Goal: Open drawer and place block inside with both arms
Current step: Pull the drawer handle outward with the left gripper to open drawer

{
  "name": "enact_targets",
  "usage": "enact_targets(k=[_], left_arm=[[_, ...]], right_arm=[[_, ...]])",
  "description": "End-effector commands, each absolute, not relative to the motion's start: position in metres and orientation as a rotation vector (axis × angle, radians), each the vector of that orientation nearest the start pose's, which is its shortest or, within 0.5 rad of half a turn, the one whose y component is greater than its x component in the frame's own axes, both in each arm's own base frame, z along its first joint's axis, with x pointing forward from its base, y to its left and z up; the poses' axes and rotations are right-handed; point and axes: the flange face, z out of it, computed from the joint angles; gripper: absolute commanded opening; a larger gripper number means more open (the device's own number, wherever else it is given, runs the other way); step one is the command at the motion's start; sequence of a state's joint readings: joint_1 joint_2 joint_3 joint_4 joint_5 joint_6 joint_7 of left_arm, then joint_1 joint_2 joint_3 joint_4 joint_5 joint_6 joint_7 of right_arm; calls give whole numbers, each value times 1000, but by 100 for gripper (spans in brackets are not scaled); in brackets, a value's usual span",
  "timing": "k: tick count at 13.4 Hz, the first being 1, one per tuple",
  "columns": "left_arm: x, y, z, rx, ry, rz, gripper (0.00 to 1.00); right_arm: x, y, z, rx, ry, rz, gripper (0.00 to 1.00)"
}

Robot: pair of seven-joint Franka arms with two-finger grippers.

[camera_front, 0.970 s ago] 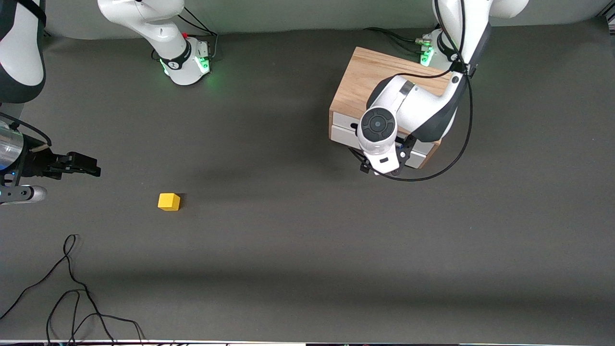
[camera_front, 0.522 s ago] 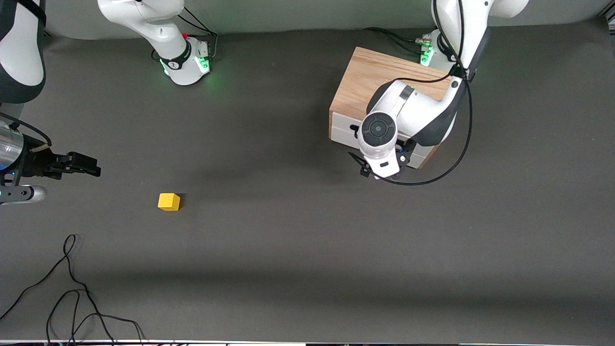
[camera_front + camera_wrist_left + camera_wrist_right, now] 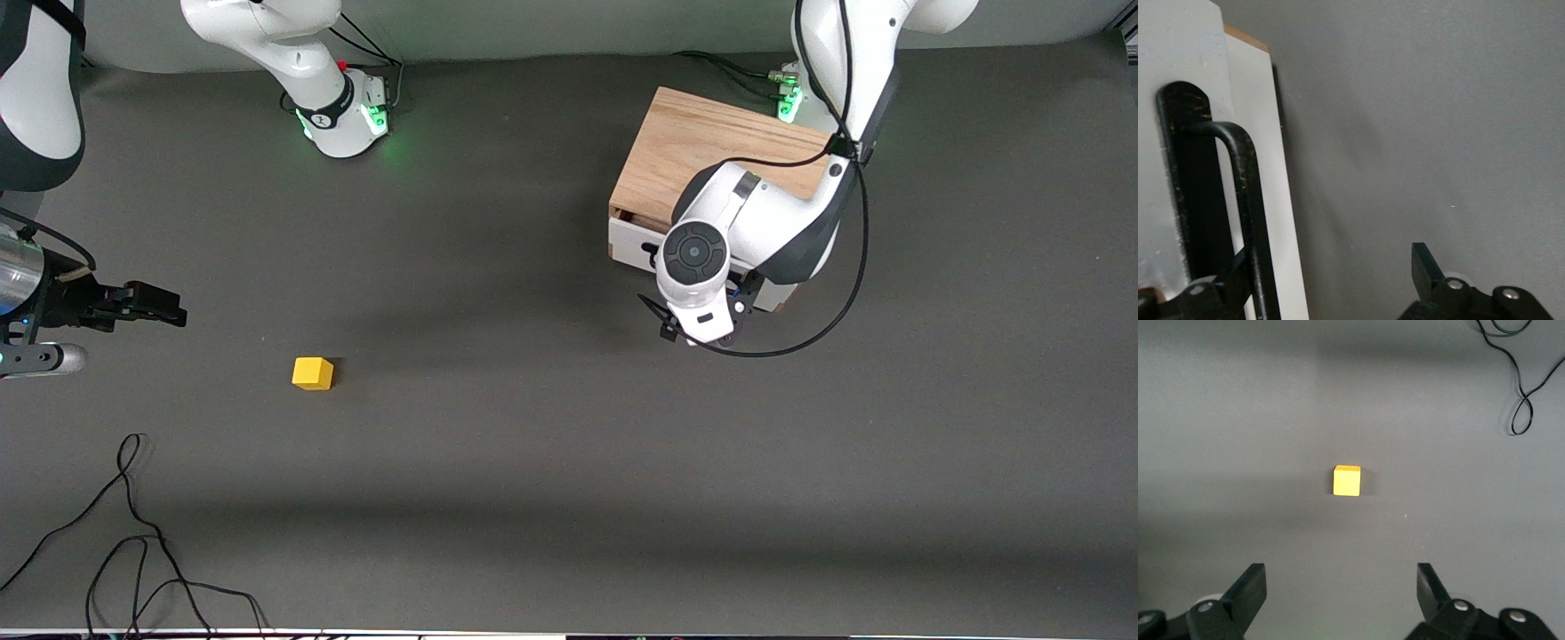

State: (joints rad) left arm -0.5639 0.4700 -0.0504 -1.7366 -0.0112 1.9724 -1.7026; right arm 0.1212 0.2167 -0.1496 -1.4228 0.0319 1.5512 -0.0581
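The drawer [image 3: 633, 247], white-fronted, stands pulled a little way out of the light oak box [image 3: 711, 147], with a dark gap showing at its top edge. My left gripper [image 3: 700, 324] is in front of it, mostly hidden under the wrist. In the left wrist view the gripper [image 3: 1328, 257] is open, and one finger [image 3: 1228, 283] is hooked in beside the black wire handle [image 3: 1238, 173] on the drawer front [image 3: 1178, 60]. The yellow block [image 3: 312, 373] lies on the table toward the right arm's end. My right gripper [image 3: 156, 307] waits open, apart from the block [image 3: 1347, 481].
A loose black cable [image 3: 133, 533] lies coiled on the grey table, nearer to the front camera than the block, and it also shows in the right wrist view [image 3: 1525, 400]. Both arm bases [image 3: 342, 116] stand along the table's edge farthest from the camera.
My left hand has moved away from the box toward the front camera, and the drawer has come out a little with it. The right arm and the block have not moved.
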Motion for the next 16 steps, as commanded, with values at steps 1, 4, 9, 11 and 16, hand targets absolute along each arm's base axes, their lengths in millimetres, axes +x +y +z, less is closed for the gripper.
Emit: enact_targets(k=[1,4,9,11,16], left_arm=[[551,-379,284,-2523,-1565,138,100],[565,-387,289,-2548,-1580,123,100],[581,-396,289,-2578,-1593,111,100],[592,-402,289,-2592,-1609,100,100],[602,-406,298,-2633,-1643,69,100]], right_arm=[[615,-5,572,-3123,-46,127,100],[613,-5,575,-3124,-48,122,100],[613,-4,575,-3123,-43,127,100],[613,-2,575,-3123,-41,127,100],[613,-4,575,-3122,-29,127,100]])
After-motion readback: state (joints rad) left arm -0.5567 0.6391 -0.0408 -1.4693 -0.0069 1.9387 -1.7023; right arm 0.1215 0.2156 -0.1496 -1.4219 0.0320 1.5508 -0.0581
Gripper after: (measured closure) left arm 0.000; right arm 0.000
